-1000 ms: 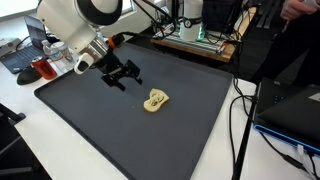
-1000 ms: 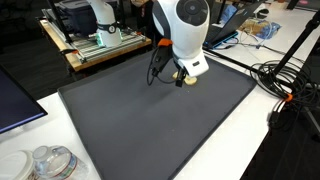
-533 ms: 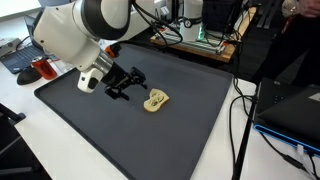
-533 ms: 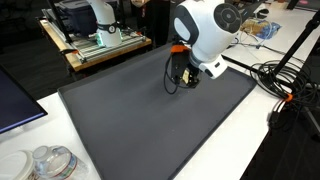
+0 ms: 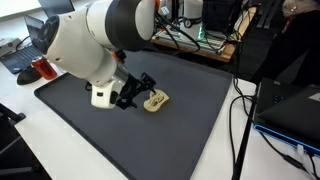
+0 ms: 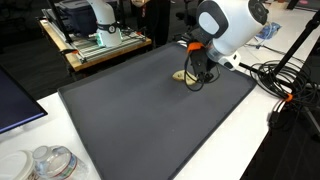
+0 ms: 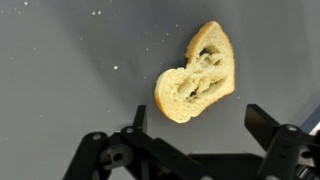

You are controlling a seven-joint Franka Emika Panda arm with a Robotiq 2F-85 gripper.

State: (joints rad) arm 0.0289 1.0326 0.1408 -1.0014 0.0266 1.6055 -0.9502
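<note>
Well inside mat (image 5: pixel 190 130) edges: bread slice (image 5: pixel 157 100)

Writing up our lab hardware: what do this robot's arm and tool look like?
The arm is glossy white, with bulky rounded joints and dark seams. The tool is black, with two angular, linked fingers; a black cable runs by its wrist.

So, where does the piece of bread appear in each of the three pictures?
In an exterior view: bread near the centre.
In an exterior view: bread just above and right of centre.
Wrist view: bread upper right of centre.
Shared landmark: the dark mat under it.
</note>
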